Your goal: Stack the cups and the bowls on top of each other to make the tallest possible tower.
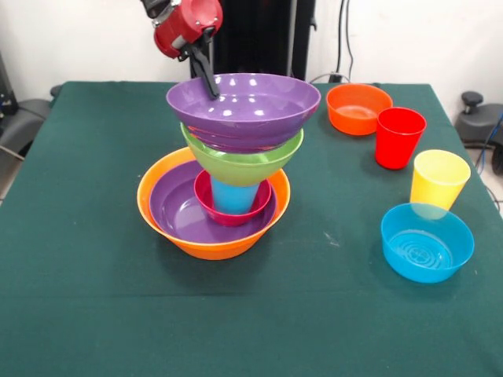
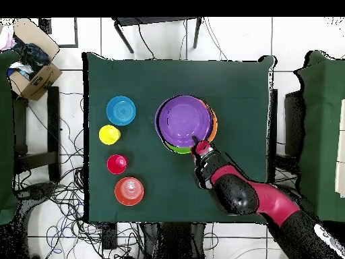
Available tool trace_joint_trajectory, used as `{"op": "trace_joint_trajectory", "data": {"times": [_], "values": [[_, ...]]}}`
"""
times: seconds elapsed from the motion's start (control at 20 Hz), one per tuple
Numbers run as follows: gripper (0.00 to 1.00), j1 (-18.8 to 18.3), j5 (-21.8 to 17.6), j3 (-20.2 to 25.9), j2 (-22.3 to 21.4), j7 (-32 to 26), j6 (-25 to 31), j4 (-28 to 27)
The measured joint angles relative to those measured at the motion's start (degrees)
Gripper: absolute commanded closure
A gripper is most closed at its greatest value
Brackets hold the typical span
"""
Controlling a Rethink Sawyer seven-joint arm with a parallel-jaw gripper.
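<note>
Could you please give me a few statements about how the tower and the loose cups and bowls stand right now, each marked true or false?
1. The large purple plastic bowl sits at the very top of the tower. True.
2. The lime green plastic bowl rests directly on the green tablecloth. False: it sits on the upside-down blue plastic cup, under the top purple bowl.
3. The red plastic cup is part of the tower. False: it stands alone on the cloth beside the yellow plastic cup.
4. The gripper is at the rim of the top purple bowl. True.
5. The small blue plastic bowl stands apart from the tower. True.
</note>
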Motion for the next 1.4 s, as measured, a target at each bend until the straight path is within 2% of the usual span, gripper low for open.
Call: {"op": "trace_joint_trajectory", "data": {"times": [0.6, 1.4], "values": [[1.00, 0.37, -2.08, -2.67, 0.84, 0.00, -1.62, -0.02], [1.00, 0.37, -2.65, -2.76, 1.73, 0.00, -1.62, -0.02]]}}
